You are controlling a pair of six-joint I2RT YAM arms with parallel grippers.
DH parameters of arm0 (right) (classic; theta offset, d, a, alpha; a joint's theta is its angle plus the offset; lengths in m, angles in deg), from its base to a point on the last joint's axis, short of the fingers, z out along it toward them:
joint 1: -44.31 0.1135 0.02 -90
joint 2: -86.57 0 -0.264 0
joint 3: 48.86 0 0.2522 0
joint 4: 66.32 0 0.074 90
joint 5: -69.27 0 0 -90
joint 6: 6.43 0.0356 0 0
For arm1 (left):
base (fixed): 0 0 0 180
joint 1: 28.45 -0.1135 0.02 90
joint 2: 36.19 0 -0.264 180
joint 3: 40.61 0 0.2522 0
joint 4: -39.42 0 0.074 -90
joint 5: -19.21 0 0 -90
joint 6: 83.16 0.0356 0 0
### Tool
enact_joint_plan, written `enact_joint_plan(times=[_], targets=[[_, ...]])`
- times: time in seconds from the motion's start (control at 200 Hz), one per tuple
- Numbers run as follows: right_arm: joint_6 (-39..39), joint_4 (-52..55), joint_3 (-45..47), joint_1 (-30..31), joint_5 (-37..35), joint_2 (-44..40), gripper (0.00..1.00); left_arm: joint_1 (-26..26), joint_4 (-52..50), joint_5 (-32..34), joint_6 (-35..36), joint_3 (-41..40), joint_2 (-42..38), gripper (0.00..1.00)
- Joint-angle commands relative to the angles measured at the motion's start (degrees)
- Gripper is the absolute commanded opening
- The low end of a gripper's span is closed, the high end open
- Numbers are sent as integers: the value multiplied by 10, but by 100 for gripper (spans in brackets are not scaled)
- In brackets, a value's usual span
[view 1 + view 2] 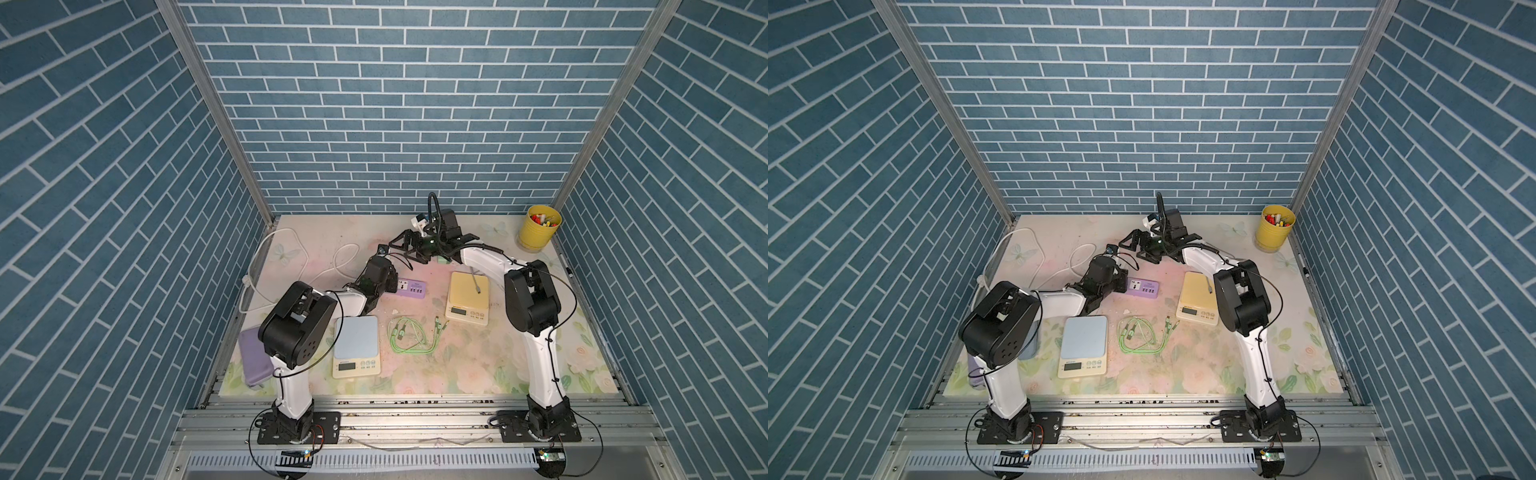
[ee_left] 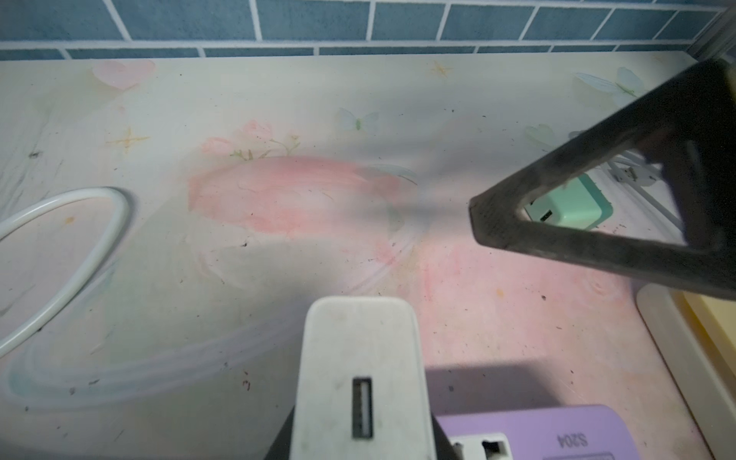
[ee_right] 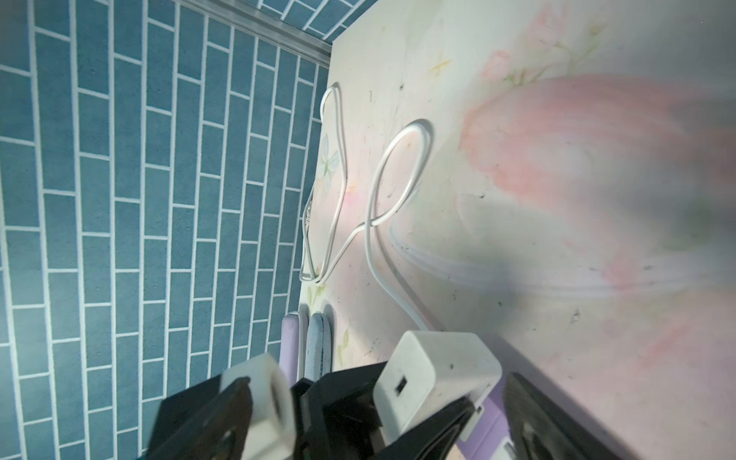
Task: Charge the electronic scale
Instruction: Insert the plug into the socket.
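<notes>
I've bare desk (image 1: 332,228) along its back edge; white cord (image 2: 95,191) blocks the left edge, yellow cup (image 1: 536,235) the back-right corner.

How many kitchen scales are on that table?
2: a blue-topped scale at the front near the left arm, and a yellow-topped scale by the right arm. The arms could hide others.

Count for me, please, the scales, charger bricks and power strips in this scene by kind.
Scales: 2 (blue-topped scale, yellow-topped scale)
Charger bricks: 2 (white brick, green brick)
Power strips: 1 (purple strip)
Total: 5
</notes>
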Motion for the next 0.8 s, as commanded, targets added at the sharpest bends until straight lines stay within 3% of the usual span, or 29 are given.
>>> enact_joint_plan(times=[0.0,0.205,0.36,0.58,0.795], targets=[[-36,57,26,22,32,36,97,12,-80,-77,27,-13,53,7],[-23,30,37,26,58,56,95,14,-58,-86,36,-22,62,16],[-35,45,36,29,63,65,84,16,-56,-78,41,-26,57,21],[-53,37,56,29,40,60,56,17,-75,-73,44,-22,33,54],[-75,48,67,29,8,51,50,15,-132,-74,46,-6,-11,70]])
